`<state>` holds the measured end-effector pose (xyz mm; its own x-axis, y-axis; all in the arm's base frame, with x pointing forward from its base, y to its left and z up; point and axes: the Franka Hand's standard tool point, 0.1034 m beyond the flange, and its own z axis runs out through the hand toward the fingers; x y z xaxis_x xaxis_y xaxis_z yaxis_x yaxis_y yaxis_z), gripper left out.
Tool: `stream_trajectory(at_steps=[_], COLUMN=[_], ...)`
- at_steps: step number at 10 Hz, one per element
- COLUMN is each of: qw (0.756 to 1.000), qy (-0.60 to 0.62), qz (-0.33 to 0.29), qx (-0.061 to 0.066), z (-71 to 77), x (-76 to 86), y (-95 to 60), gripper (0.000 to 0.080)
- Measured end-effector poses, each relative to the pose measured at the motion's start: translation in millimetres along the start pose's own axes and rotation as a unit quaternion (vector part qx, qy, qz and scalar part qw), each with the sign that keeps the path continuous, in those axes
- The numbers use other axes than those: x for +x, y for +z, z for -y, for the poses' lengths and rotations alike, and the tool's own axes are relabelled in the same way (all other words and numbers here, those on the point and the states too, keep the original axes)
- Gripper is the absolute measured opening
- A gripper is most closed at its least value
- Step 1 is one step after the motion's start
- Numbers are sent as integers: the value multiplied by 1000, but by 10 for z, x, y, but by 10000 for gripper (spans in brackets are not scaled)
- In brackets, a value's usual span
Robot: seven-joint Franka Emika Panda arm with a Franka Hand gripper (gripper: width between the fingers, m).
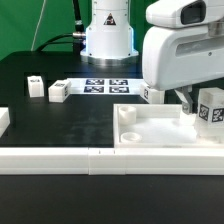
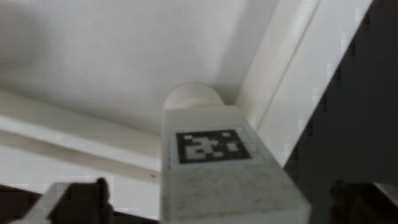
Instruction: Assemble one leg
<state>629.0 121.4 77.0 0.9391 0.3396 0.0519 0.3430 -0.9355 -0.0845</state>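
Observation:
A leg point(image 1: 210, 110), a small white post with a black-and-white tag, stands at the exterior view's right end of the large white tray point(image 1: 150, 135). My gripper point(image 1: 200, 104) is down around it. In the wrist view the leg point(image 2: 214, 150) runs between my two dark fingers point(image 2: 80, 200), its far end set into a corner of the tray point(image 2: 107, 50). There is a gap between the leg and each finger, so the gripper point(image 2: 217, 202) is open around it.
Two more legs point(image 1: 33, 85) point(image 1: 57, 91) lie on the black table at the exterior view's left, and another point(image 1: 152, 93) behind the tray. The marker board point(image 1: 105, 86) lies before the robot base point(image 1: 107, 35). A white rail point(image 1: 60, 160) runs along the front.

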Motion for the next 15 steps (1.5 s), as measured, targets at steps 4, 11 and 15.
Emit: stream_trajectory(at_steps=[4,11,15], qw=[1000,966,860], qy=[0,260,510], qz=[0,-9,-22], qx=[0,13,7], z=[-1,-18,-29], x=[-1,6,29], y=[2,12,19], gripper=[291,292,292])
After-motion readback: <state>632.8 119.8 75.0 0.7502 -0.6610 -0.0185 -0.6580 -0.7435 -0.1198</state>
